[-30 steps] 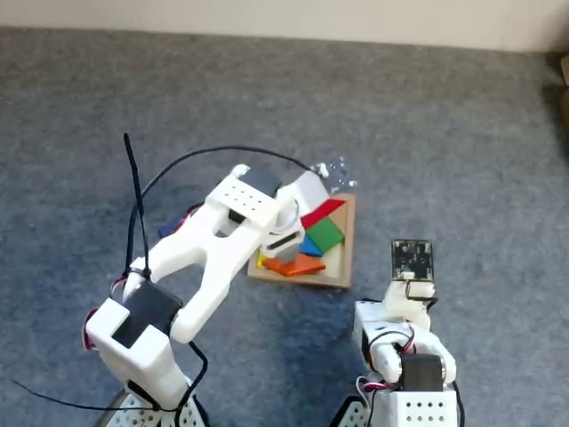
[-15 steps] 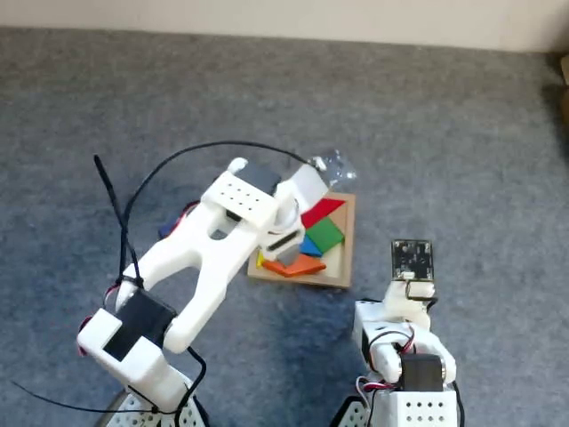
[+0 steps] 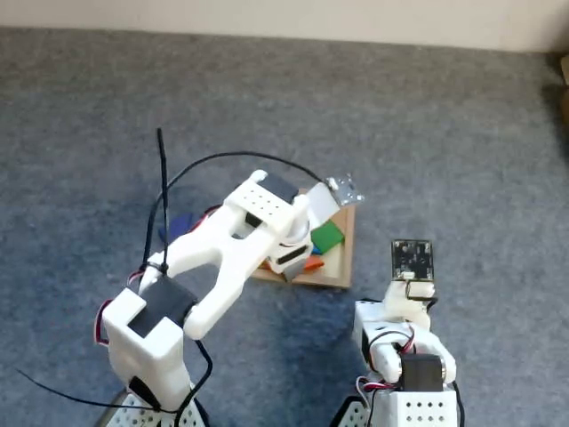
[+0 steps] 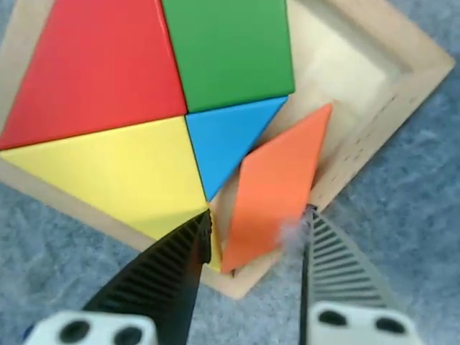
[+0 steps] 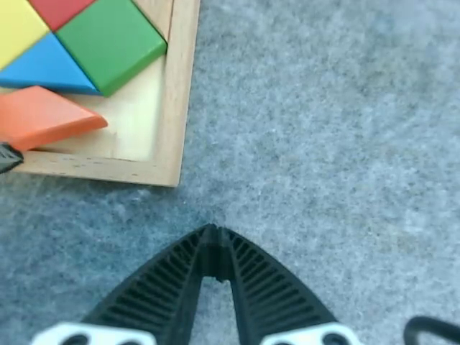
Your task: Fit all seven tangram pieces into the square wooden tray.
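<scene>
Orange parallelogram (image 4: 277,180): askew across one rim of the tray (image 4: 402,79), one end inside, the other over the edge.
Left gripper (image 4: 256,214): above that rim, jaws parted astride the piece, a sliver of yellow triangle (image 4: 122,180) showing beside one. Right gripper (image 5: 213,237): over the carpet just outside the tray's corner, jaws closed on nothing. Hazards, as judged: the piece lodges on the rim or tips out onto the carpet, because its slant mismatches the bare pocket. A sideways shove could unseat the blue triangle (image 4: 226,140).
</scene>
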You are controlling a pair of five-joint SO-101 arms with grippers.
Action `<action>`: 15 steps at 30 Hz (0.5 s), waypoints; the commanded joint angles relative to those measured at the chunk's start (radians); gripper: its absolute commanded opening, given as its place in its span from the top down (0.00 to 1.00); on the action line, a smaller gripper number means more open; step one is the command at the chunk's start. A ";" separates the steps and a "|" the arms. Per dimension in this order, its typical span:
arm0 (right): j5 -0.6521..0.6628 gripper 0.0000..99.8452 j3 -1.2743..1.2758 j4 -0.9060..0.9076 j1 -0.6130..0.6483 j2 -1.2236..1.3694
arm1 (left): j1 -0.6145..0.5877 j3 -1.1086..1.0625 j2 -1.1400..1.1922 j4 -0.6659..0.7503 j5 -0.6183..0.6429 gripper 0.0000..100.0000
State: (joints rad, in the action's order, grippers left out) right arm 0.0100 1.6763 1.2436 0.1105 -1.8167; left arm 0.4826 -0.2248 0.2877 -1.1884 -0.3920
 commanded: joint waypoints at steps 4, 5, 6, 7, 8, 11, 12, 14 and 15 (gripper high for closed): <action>-0.003 1.00 0.137 0.007 -0.010 -0.015 | 0.058 0.016 -0.027 -0.009 0.005 0.85; -0.003 1.00 0.137 0.007 -0.010 -0.015 | 0.074 0.019 -0.031 -0.018 0.005 0.86; -0.003 1.00 0.137 0.007 -0.010 -0.015 | 0.087 0.024 -0.031 -0.029 0.005 0.87; -0.003 1.00 0.137 0.007 -0.010 -0.015 | 0.096 0.025 -0.031 -0.035 0.006 0.87; -0.003 1.00 0.137 0.007 -0.010 -0.015 | 0.102 0.025 -0.033 -0.037 0.008 0.88; -0.003 1.00 0.137 0.007 -0.010 -0.015 | 0.097 0.028 -0.033 -0.037 0.008 0.88; -0.003 1.00 0.137 0.007 -0.010 -0.015 | 0.094 0.038 -0.031 -0.038 0.008 0.88; -0.003 1.00 0.137 0.007 -0.010 -0.015 | 0.071 0.067 -0.030 -0.057 0.008 0.88; -0.003 1.00 0.137 0.007 -0.010 -0.015 | 0.061 0.088 -0.030 -0.071 0.008 0.88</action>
State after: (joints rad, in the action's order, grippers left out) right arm 0.0100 1.6763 1.2436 0.1105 -1.8167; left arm 0.5639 -0.2064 0.2800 -1.2252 -0.3951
